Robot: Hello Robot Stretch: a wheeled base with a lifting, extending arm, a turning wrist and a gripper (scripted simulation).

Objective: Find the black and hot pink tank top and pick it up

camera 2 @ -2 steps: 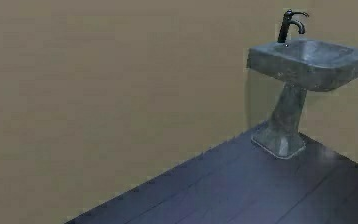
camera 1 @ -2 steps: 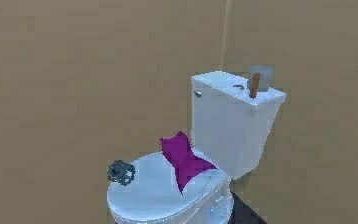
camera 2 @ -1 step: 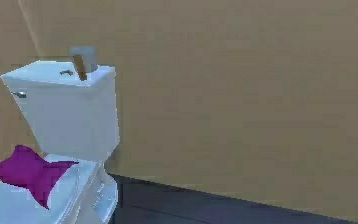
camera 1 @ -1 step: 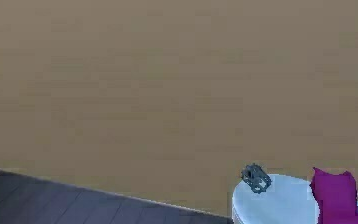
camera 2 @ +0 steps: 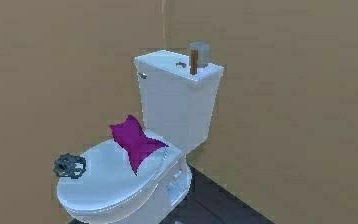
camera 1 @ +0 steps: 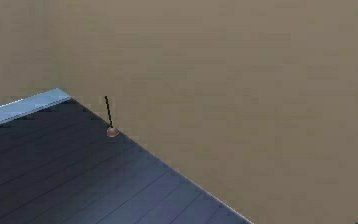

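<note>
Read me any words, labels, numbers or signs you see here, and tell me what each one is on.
None can be read. The toilet tank, the hot pink garment on the toilet lid and the plunger by the wall show no lettering; the small dark thing on the lid is too small to tell.

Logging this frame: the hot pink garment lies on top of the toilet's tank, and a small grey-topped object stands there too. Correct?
Not quite. In the arm side view the hot pink garment lies on the toilet's closed lid, in front of the tank, not on it. The small grey-topped object does stand on the tank.
</note>
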